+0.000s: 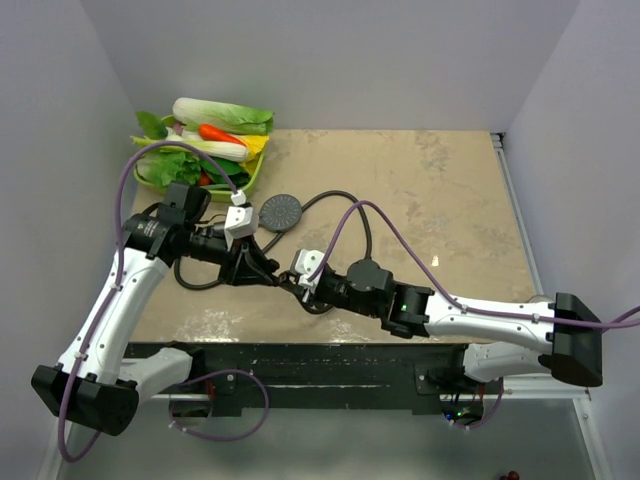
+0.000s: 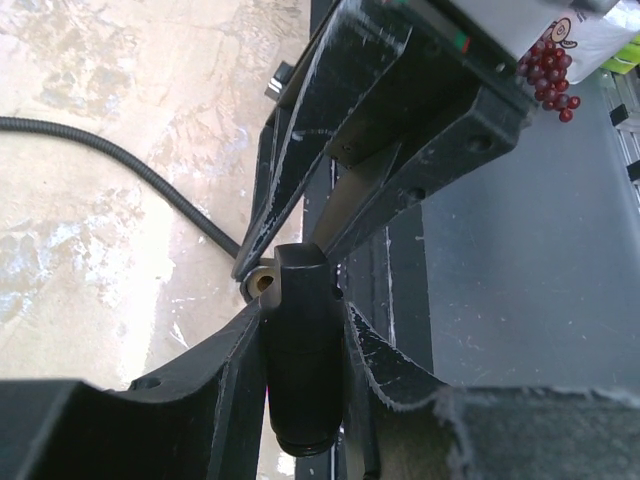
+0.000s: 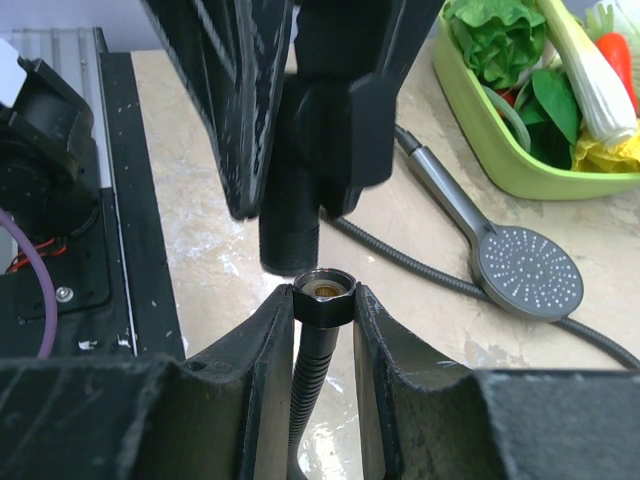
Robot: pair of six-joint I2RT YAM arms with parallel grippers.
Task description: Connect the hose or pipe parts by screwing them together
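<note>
Pinching a short black threaded cylinder fitting [image 2: 300, 395], the left gripper [image 2: 300, 330] holds it just above, and slightly to one side of, the brass-lined hex nut [image 3: 323, 297] of the dark ribbed flexible hose [image 3: 312, 390]. The right gripper [image 3: 322, 325] clamps that nut. Turning while offset would likely cross-thread the joint or twist the nut loose. The grey round-faced shower head [image 3: 527, 272] lies apart on the beige marbled tabletop [image 1: 430, 200], near a green tray of toy vegetables [image 3: 470, 110]. Pale walls [image 1: 330, 50] enclose the table.
</note>
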